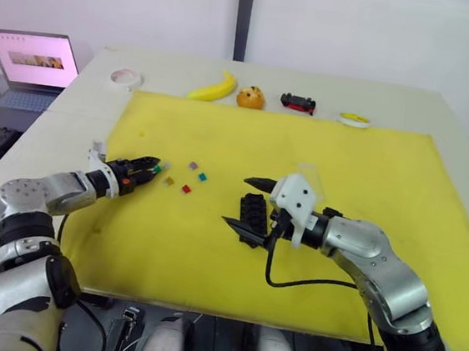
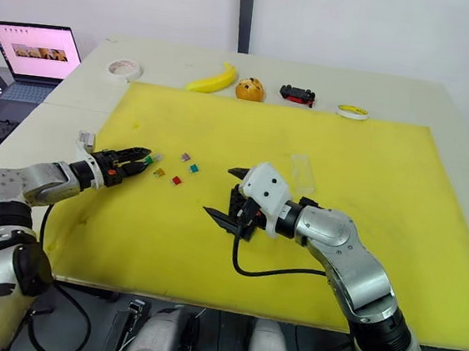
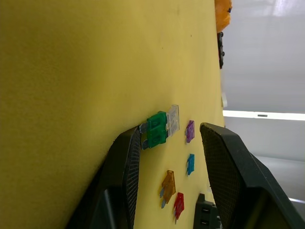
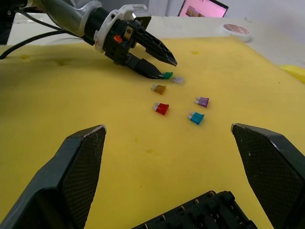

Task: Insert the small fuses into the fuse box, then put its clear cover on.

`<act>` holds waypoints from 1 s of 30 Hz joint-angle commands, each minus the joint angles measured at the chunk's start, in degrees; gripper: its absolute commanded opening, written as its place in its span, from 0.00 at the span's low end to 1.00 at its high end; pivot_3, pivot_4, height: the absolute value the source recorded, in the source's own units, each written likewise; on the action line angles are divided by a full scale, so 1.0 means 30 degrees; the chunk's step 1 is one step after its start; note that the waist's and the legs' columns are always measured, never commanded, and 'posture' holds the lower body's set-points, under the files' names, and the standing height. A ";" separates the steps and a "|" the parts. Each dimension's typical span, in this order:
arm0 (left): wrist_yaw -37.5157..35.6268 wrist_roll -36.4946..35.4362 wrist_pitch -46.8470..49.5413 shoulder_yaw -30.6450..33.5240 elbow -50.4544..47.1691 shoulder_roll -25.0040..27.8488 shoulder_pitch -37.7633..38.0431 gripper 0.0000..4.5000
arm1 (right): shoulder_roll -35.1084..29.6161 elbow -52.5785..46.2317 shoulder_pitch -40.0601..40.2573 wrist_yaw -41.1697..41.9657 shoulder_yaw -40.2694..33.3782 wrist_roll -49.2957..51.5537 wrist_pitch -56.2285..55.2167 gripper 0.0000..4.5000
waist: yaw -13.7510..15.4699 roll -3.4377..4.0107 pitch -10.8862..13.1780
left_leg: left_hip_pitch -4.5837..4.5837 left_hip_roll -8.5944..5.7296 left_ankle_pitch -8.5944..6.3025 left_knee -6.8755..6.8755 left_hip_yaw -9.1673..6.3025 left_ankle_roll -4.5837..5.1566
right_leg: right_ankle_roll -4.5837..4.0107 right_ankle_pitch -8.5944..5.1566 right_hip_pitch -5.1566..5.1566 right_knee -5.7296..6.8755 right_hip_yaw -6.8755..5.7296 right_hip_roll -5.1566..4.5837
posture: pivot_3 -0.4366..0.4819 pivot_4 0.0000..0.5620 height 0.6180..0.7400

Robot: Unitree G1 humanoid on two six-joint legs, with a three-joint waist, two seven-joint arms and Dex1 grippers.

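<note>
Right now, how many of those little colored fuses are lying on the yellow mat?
6. Green and clear-grey lie side by side at the left gripper tips; orange-brown, red, purple and teal lie scattered nearby. None seems hidden.

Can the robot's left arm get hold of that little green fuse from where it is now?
Probably yes. The left gripper is open with the green fuse right at one fingertip, lying flat on the yellow mat; the clear fuse touching it may get nudged.

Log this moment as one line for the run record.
left hand: open at green fuse | right hand: open around fuse box | six fuses loose on mat | clear cover: off, behind box
</note>
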 commanded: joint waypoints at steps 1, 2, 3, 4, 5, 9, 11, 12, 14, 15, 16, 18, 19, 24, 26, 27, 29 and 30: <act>0.0123 0.0720 -0.0239 0.0224 -0.0071 -0.0124 0.0146 0.47 | -0.0055 -0.0681 -0.0207 0.0051 -0.0446 0.0159 -0.0186 1.00 | 0.0006 0.0000 0.0000 | 0.0000 0.0000 0.0000 0.0000 0.0000 0.0000 | 0.0000 0.0000 0.0000 0.0000 0.0001 0.0000 | 0.48 0.27 1.00; 0.0118 0.0783 -0.0185 0.0197 -0.0163 -0.0145 0.0171 0.47 | -0.0062 -0.0685 -0.0211 0.0046 -0.0437 0.0145 -0.0181 1.00 | 0.0010 0.0000 0.0000 | 0.0000 -0.0001 0.0000 0.0000 0.0000 0.0000 | 0.0000 0.0000 0.0000 0.0000 0.0001 0.0000 | 0.48 0.27 1.00; 0.0112 0.0838 -0.0144 0.0185 -0.0244 -0.0170 0.0196 0.41 | -0.0064 -0.0676 -0.0221 0.0042 -0.0425 0.0128 -0.0182 1.00 | 0.0014 0.0000 0.0000 | 0.0000 0.0000 0.0000 0.0000 0.0000 0.0000 | 0.0000 0.0000 0.0001 0.0000 0.0000 0.0000 | 0.48 0.27 1.00; 0.0093 0.0895 -0.0109 0.0187 -0.0299 -0.0186 0.0220 0.35 | -0.0052 -0.0666 -0.0231 0.0023 -0.0420 0.0122 -0.0166 1.00 | 0.0012 0.0000 0.0000 | 0.0000 -0.0001 0.0000 0.0000 0.0001 0.0000 | 0.0000 0.0000 0.0001 0.0000 0.0001 0.0000 | 0.48 0.27 1.00; 0.0052 0.0990 -0.0102 0.0184 -0.0328 -0.0200 0.0234 0.30 | -0.0031 -0.0648 -0.0241 -0.0009 -0.0418 0.0105 -0.0160 1.00 | 0.0008 0.0000 0.0000 | 0.0000 0.0000 0.0000 0.0000 0.0000 0.0000 | 0.0000 0.0000 0.0000 0.0000 0.0001 0.0000 | 0.48 0.27 1.00; -0.0034 0.1294 -0.0195 0.0342 -0.0244 -0.0250 0.0250 0.30 | -0.0002 -0.0688 -0.0206 -0.0055 -0.0401 0.0106 -0.0135 1.00 | -0.0015 0.0001 0.0000 | 0.0000 0.0000 0.0000 -0.0006 0.0001 0.0000 | 0.0000 0.0000 -0.0002 0.0000 0.0001 0.0001 | 0.48 0.27 1.00; -0.0201 0.1335 -0.0188 0.0409 -0.0223 -0.0255 0.0220 0.30 | -0.0007 -0.0693 -0.0200 -0.0052 -0.0388 0.0106 -0.0131 1.00 | -0.0018 0.0001 0.0000 | 0.0000 0.0000 0.0001 -0.0007 0.0001 -0.0001 | 0.0000 0.0000 -0.0001 0.0000 0.0001 0.0001 | 0.48 0.27 1.00; -0.0260 0.1382 -0.0170 0.0423 -0.0208 -0.0251 0.0194 0.30 | -0.0008 -0.0692 -0.0204 -0.0050 -0.0390 0.0111 -0.0123 1.00 | -0.0018 0.0001 0.0000 | 0.0000 0.0000 0.0001 -0.0007 0.0001 0.0000 | 0.0000 0.0000 -0.0001 0.0000 0.0001 0.0002 | 0.48 0.27 1.00; -0.0278 0.1578 -0.0130 0.0351 -0.0174 -0.0214 0.0139 0.30 | -0.0013 -0.0691 -0.0211 -0.0050 -0.0399 0.0110 -0.0125 1.00 | -0.0020 0.0001 0.0000 | 0.0000 -0.0001 0.0001 -0.0007 0.0002 0.0000 | 0.0000 0.0000 -0.0002 -0.0001 0.0001 0.0002 | 0.48 0.27 1.00; -0.0277 0.1658 -0.0116 0.0336 -0.0152 -0.0211 0.0111 0.30 | -0.0015 -0.0688 -0.0216 -0.0051 -0.0406 0.0106 -0.0133 1.00 | -0.0024 0.0001 0.0000 | 0.0000 -0.0001 0.0001 -0.0007 0.0002 0.0000 | 0.0000 0.0000 -0.0002 0.0000 0.0000 0.0003 | 0.48 0.27 1.00; -0.0285 0.1716 -0.0106 0.0339 -0.0137 -0.0214 0.0091 0.30 | -0.0016 -0.0686 -0.0219 -0.0052 -0.0410 0.0102 -0.0139 1.00 | -0.0025 0.0001 0.0000 | 0.0000 0.0000 0.0001 -0.0007 0.0001 0.0000 | 0.0000 0.0000 -0.0001 -0.0001 0.0001 0.0003 | 0.48 0.27 1.00; -0.0290 0.1786 -0.0116 0.0403 -0.0117 -0.0247 0.0054 0.30 | 0.0003 -0.0637 -0.0298 -0.0086 -0.0467 0.0094 -0.0147 1.00 | -0.0024 0.0001 0.0000 | 0.0000 0.0000 0.0002 -0.0007 0.0001 -0.0001 | 0.0001 0.0000 0.0000 0.0000 0.0000 0.0003 | 0.48 0.27 1.00; -0.0292 0.1820 -0.0119 0.0437 -0.0106 -0.0264 0.0034 0.30 | 0.0016 -0.0614 -0.0343 -0.0107 -0.0503 0.0096 -0.0142 1.00 | -0.0024 0.0002 0.0000 | 0.0001 0.0000 0.0002 -0.0007 0.0002 -0.0001 | 0.0001 0.0000 0.0000 0.0000 0.0000 0.0003 | 0.48 0.27 1.00; -0.0013 0.1837 0.0007 0.0579 -0.0342 -0.0521 -0.0111 0.30 | -0.0024 -0.0468 -0.0406 -0.0076 -0.0604 0.0094 -0.0194 1.00 | 0.0006 0.0002 0.0000 | 0.0001 0.0000 0.0004 -0.0006 0.0002 -0.0002 | 0.0002 0.0001 0.0003 0.0001 -0.0001 0.0004 | 0.48 0.27 1.00; 0.0192 0.1812 0.0127 0.0695 -0.0514 -0.0645 -0.0137 0.30 | -0.0056 -0.0466 -0.0385 -0.0052 -0.0654 0.0109 -0.0200 1.00 | 0.0017 0.0002 0.0000 | 0.0002 -0.0001 0.0004 -0.0005 0.0001 -0.0002 | 0.0002 0.0001 0.0004 0.0001 -0.0001 0.0003 | 0.48 0.27 1.00; 0.0266 0.1774 0.0165 0.0778 -0.0576 -0.0687 -0.0141 0.30 | -0.0057 -0.0454 -0.0388 -0.0053 -0.0666 0.0107 -0.0202 1.00 | 0.0017 0.0002 -0.0001 | 0.0002 -0.0001 0.0004 -0.0006 0.0002 -0.0002 | 0.0002 0.0001 0.0006 0.0001 -0.0001 0.0003 | 0.48 0.27 1.00; 0.0355 0.1705 0.0253 0.0913 -0.0702 -0.0762 -0.0144 0.30 | -0.0058 -0.0430 -0.0393 -0.0050 -0.0685 0.0105 -0.0206 1.00 | 0.0027 0.0001 0.0000 | 0.0001 -0.0001 0.0004 -0.0006 0.0002 -0.0002 | 0.0003 0.0002 0.0006 0.0001 -0.0001 0.0004 | 0.48 0.27 1.00; 0.0419 0.1700 0.0291 0.0964 -0.0754 -0.0796 -0.0140 0.30 | -0.0054 -0.0434 -0.0390 -0.0054 -0.0698 0.0115 -0.0197 1.00 | 0.0032 0.0002 0.0000 | 0.0002 -0.0001 0.0004 -0.0005 0.0002 -0.0002 | 0.0004 0.0002 0.0006 0.0001 -0.0002 0.0003 | 0.48 0.27 1.00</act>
